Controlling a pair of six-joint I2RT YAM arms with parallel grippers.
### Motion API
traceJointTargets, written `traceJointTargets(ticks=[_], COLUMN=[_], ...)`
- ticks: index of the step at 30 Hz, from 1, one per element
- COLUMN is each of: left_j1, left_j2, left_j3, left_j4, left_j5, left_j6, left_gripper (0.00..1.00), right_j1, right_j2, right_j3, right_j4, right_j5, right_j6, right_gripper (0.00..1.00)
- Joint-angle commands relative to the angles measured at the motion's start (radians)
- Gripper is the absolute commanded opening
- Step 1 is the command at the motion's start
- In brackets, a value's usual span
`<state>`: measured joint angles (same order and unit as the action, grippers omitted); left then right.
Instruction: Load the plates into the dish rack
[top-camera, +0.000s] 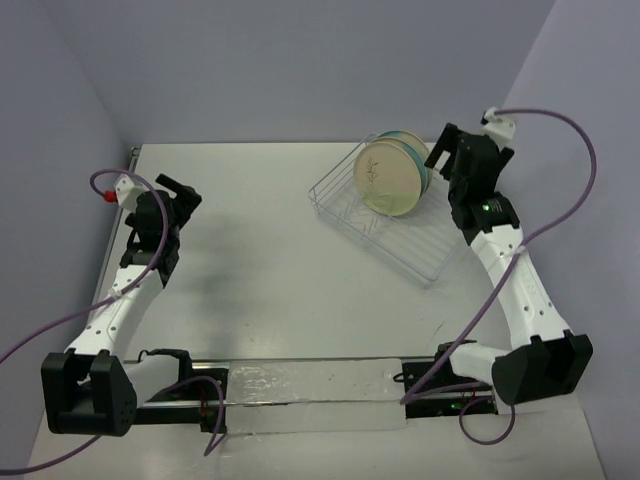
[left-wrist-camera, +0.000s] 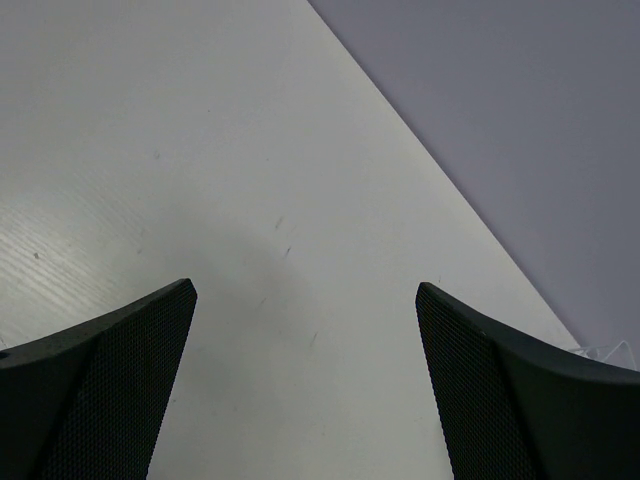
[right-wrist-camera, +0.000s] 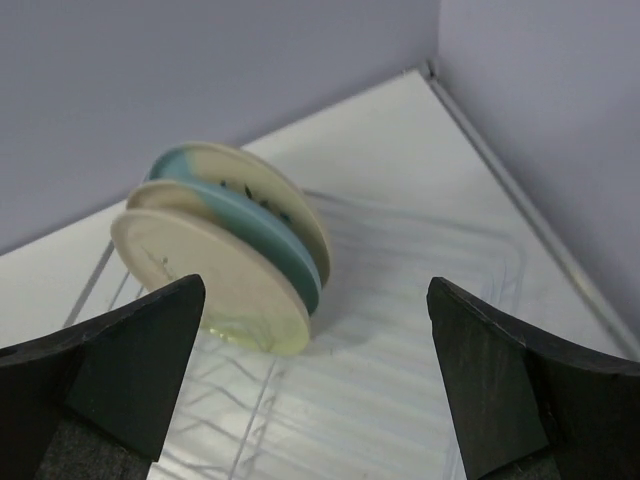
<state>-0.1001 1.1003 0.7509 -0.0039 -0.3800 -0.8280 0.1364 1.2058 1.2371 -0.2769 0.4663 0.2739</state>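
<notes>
Three plates (top-camera: 386, 180) stand on edge in the dish rack (top-camera: 420, 250), packed face to face at its upper-left end in the top view. The front plate shows a cream face w/ a dark sprig, turned toward the lower left of that frame. The two behind show blue-green rims. The row steps from lower left to upper right, and the plates lean back toward the upper right. The rack's long axis runs diagonally, upper left to lower right.

In the right wrist view the plates (right-wrist-camera: 225, 265) sit left of centre, fanned, w/ the nearest one lowest and cream w/ a faint pattern on the side facing the camera. The thin wires of the rack (right-wrist-camera: 420, 300) spread out to the right below them.

The rack rests on a white matte tabletop (top-camera: 280, 260) in the upper right of the top view, near the corner where two pale lilac-grey walls (top-camera: 300, 60) meet. The surface has only faint scuffs, seen in the left wrist view (left-wrist-camera: 285, 240).

The right pincer (top-camera: 447, 158) hangs just right of the plates, near but not touching. Its fingers (right-wrist-camera: 110, 380) stand wide apart w/ nothing btw them. A purple cable (top-camera: 580, 170) loops off that arm.

The left pincer (top-camera: 178, 198) is at the left of the top view, well apart from the rack. It is spread wide too (left-wrist-camera: 305, 288), over bare tabletop (left-wrist-camera: 200, 150) beside the wall (left-wrist-camera: 520, 120).
</notes>
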Motion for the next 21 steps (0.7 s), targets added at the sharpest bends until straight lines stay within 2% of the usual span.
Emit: traceJointTargets(ticks=[1, 5, 10, 21], left_j1=[-0.007, -0.007, -0.007, -0.007], left_j2=[-0.009, -0.031, -0.061, -0.102], left_j3=[-0.017, -0.041, -0.081, -0.11], left_j4=[0.138, 0.167, 0.2, 0.208], left_j5=[0.069, 0.126, 0.171, 0.174], left_j6=[0.091, 0.103, 0.103, 0.099], left_gripper=[0.99, 0.99, 0.99, 0.99], right_j1=[-0.002, -0.002, -0.001, -0.001], right_j2=[-0.177, -0.292, -0.398, -0.442], right_j3=[-0.151, -0.294, -0.449, -0.501], right_j4=[0.01, 0.008, 0.009, 0.008], right_j5=[0.028, -0.061, -0.05, -0.067], right_j6=[0.265, 0.298, 0.345, 0.308], right_gripper=[1.0, 1.0, 1.0, 1.0])
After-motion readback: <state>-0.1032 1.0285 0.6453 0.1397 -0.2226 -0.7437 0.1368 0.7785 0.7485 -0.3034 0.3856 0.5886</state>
